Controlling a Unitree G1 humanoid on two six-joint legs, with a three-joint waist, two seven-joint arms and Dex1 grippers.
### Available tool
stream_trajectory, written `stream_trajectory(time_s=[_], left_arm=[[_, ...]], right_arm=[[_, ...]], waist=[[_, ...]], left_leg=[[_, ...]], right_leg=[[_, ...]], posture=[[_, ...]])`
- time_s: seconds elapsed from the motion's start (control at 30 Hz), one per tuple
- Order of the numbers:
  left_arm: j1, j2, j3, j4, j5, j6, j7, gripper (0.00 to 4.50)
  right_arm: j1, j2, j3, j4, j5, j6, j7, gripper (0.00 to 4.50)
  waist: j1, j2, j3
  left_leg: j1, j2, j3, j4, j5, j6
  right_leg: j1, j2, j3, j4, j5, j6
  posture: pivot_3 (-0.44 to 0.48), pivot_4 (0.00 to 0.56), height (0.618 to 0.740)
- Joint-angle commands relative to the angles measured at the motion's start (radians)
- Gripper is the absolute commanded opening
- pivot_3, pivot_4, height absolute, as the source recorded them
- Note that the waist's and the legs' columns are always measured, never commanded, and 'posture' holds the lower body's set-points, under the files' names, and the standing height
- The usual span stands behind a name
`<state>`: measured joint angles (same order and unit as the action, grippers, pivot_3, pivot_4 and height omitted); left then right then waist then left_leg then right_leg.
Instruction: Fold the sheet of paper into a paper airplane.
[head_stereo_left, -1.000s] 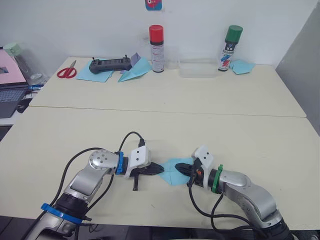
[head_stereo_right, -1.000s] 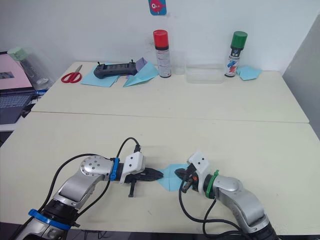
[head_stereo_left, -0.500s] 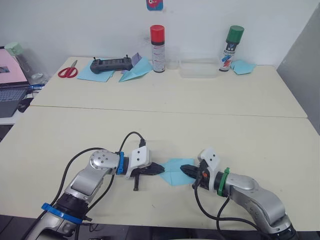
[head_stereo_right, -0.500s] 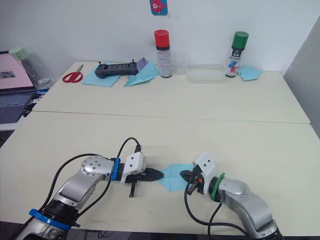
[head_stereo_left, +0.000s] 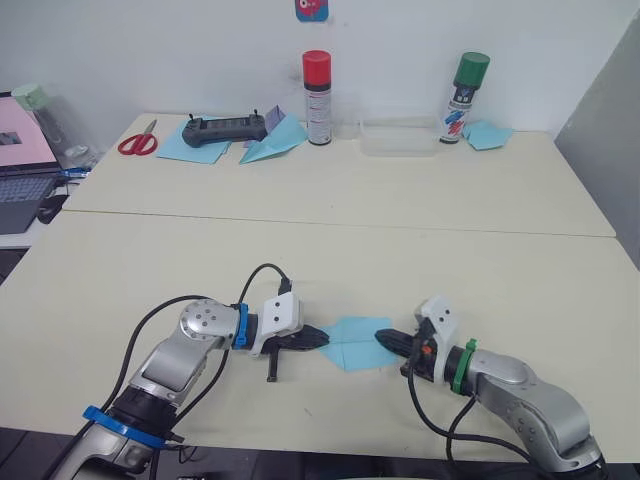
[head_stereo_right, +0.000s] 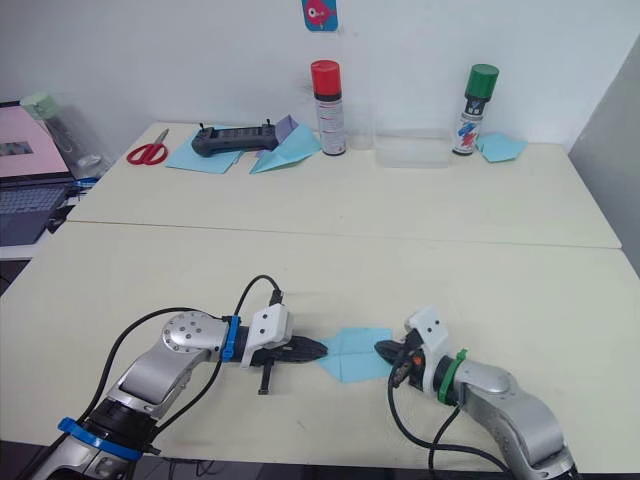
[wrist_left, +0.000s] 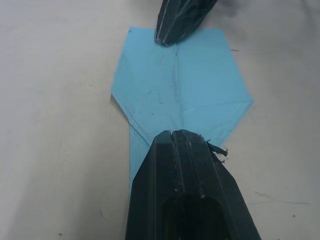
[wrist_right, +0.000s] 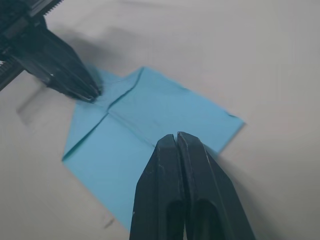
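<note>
The sheet of paper lies flat on the near table, light blue, partly folded to a point with a centre crease. Its pointed end faces my left gripper, whose shut fingers rest on that tip; the left wrist view shows them pressed on the paper. My right gripper is shut too, its tip at the paper's opposite, square edge. In the right wrist view the shut fingers sit over the paper near that edge.
On the far table stand a red-capped spray can, a green-capped can and a clear box. A controller, scissors, a wider blue paper dart and a blue paper lump lie there. A laptop sits far left.
My right gripper has slid to the right along the paper, from its middle out to its square edge. The left gripper and the paper stay put.
</note>
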<state>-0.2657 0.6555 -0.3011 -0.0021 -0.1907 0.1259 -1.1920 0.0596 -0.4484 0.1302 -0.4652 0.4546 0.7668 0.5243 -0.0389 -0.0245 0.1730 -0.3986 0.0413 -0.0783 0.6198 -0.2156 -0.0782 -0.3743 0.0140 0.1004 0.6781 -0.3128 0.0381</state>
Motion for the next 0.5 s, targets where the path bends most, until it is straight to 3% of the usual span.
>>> stream_trajectory(time_s=[0.03, 0.33, 0.5], left_arm=[[0.027, 0.028, -0.023, 0.05, 0.045, 0.03, -0.009, 0.0], [0.019, 0.026, -0.025, 0.063, 0.045, 0.025, -0.011, 0.0], [0.011, 0.023, -0.023, 0.075, 0.048, 0.02, -0.017, 0.0]], right_arm=[[0.039, -0.045, -0.075, 0.074, -0.032, 0.047, -0.045, 0.09], [0.067, -0.069, -0.158, -0.004, 0.017, -0.032, 0.003, 0.09], [0.011, -0.101, -0.13, -0.095, 0.045, -0.152, 0.136, 0.09]], waist=[[0.0, -0.001, -0.001], [0.004, -0.004, -0.003], [0.002, 0.002, 0.001]], left_leg=[[0.0, 0.0, 0.0, 0.0, 0.0, 0.0], [0.0, 0.0, 0.0, -0.001, 0.0, 0.0], [-0.001, 0.001, 0.001, -0.002, 0.0, 0.0]], right_leg=[[0.0, 0.0, 0.0, 0.0, 0.0, 0.0], [0.0, 0.0, 0.0, -0.002, 0.0, 0.0], [-0.001, 0.0, 0.0, -0.001, 0.0, 0.0]], posture=[[0.0, 0.15, 0.74], [0.0, 0.15, 0.74], [0.0, 0.15, 0.74]])
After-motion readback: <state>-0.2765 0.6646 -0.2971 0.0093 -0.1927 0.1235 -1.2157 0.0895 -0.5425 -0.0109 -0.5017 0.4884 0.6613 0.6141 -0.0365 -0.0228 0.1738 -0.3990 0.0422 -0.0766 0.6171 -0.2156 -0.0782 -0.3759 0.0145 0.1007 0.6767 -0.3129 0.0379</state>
